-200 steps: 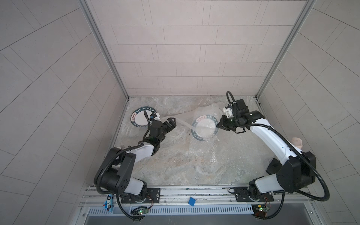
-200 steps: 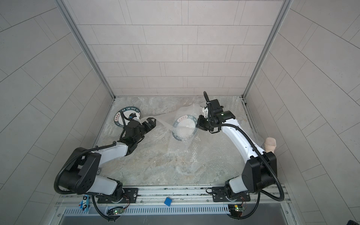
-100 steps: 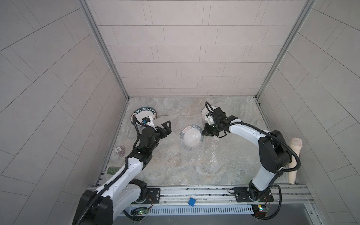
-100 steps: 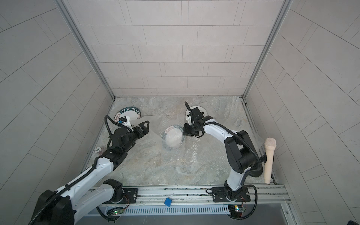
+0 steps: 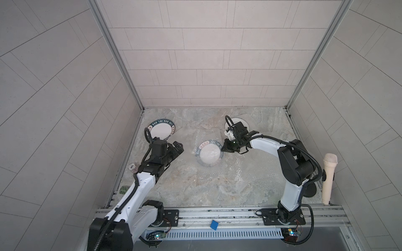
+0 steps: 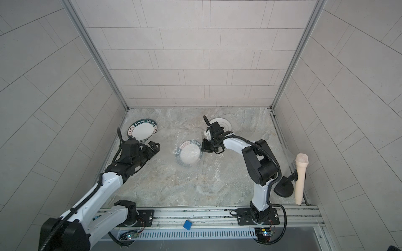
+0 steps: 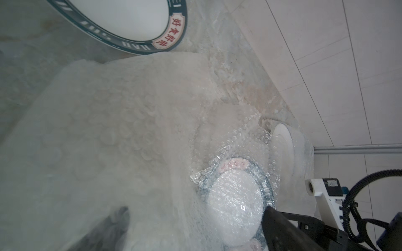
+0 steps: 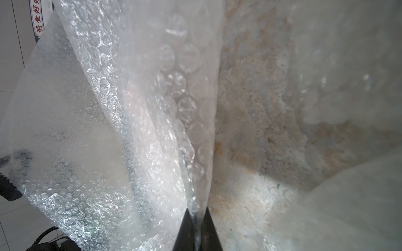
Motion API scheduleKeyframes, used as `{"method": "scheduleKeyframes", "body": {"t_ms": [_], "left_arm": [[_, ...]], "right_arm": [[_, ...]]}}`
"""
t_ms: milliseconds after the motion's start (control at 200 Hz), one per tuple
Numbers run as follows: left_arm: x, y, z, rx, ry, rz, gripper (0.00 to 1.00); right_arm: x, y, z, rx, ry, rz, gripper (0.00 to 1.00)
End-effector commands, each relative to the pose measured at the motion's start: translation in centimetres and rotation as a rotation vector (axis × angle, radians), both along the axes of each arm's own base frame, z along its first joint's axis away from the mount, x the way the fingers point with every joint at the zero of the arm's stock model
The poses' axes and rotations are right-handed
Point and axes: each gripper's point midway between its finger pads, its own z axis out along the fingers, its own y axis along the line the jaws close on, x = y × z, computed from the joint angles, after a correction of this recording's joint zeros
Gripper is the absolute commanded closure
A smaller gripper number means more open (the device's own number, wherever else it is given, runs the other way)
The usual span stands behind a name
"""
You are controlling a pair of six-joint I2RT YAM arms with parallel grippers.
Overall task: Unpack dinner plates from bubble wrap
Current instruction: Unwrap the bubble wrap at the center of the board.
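A dinner plate (image 5: pixel 210 153) (image 6: pixel 188 153) with a dark lettered rim lies mid-table under clear bubble wrap (image 8: pixel 130 108). My right gripper (image 5: pixel 225 147) (image 6: pixel 204 148) (image 8: pixel 196 219) is at that plate's right edge, shut on a fold of the wrap. My left gripper (image 5: pixel 177 147) (image 6: pixel 153 146) (image 7: pixel 196 230) stands open to the left of the plate. In the left wrist view, loose wrap (image 7: pixel 108 130) veils one of its fingers (image 7: pixel 113 223). A bare green-rimmed plate (image 5: pixel 162 130) (image 6: pixel 143 130) (image 7: pixel 121 19) lies at the back left. A plain white plate (image 5: pixel 242 122) (image 6: pixel 224 122) (image 7: pixel 285 139) lies behind the right wrist.
More bubble wrap (image 5: pixel 239 171) is spread flat on the right half of the table. A pale pink cylinder (image 5: pixel 329 178) stands on a black stand at the right edge. A small patterned roll (image 5: pixel 132 167) and a green one (image 5: pixel 124 189) lie along the left wall.
The wrapped plate and my right gripper have shifted left and towards the front. My left gripper has drawn back from the plate, still open.
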Motion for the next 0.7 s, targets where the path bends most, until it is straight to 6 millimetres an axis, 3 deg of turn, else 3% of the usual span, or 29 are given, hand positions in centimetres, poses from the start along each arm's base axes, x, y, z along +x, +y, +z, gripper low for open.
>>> {"method": "scheduleKeyframes", "body": {"t_ms": [0, 90, 250, 435, 545, 695], "left_arm": [[-1.5, -0.5, -1.0, -0.064, 0.115, 0.003, 0.0], [-1.1, -0.6, -1.7, -0.095, 0.141, 0.026, 0.0], [-0.2, 0.5, -2.9, -0.105, 0.154, 0.128, 0.17], [1.0, 0.0, -2.5, -0.147, 0.107, 0.126, 0.6], [0.7, -0.1, -2.5, -0.126, 0.118, 0.096, 0.75], [0.0, -0.1, -3.5, -0.078, 0.153, 0.056, 0.99]], "right_arm": [[0.0, 0.0, -0.7, -0.02, -0.008, 0.015, 0.98], [0.1, -0.1, -0.7, -0.03, -0.012, 0.019, 0.93], [-0.1, -0.2, -1.3, -0.04, -0.006, 0.027, 0.86], [-0.4, 0.6, -2.1, -0.054, -0.002, 0.037, 0.77], [0.0, 0.0, -1.7, -0.065, -0.013, 0.012, 0.69], [0.6, -0.1, -0.5, -0.062, -0.026, 0.014, 0.5]]}}
